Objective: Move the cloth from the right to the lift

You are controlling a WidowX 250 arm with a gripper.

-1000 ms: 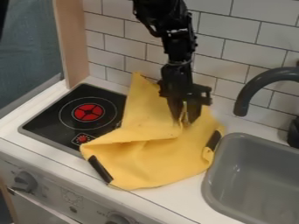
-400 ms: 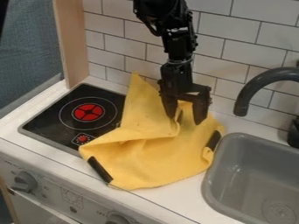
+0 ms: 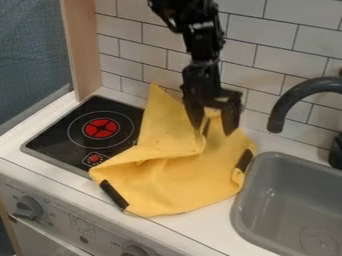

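The black gripper [image 3: 214,130] hangs over the back right part of the yellow cloth [image 3: 174,180], its two fingers apart. A raised fold of the cloth stands between them, with a gap to at least one finger. Crumpled on the counter between stove and sink, the cloth has one pointed corner standing up at the back and its left side over the stove's right edge. Dark strips mark its front left and right edges.
Left of the cloth is the black stove top [image 3: 77,125] with red burner marks. To the right lie the grey sink [image 3: 294,200] and a dark curved faucet [image 3: 287,100]. A white tiled wall [image 3: 267,50] rises behind the counter [image 3: 200,230].
The gripper's fingers have spread from close together on the cloth to wide apart, and the gripper has risen slightly. The fold between them now stands higher; the rest of the cloth hardly moved.
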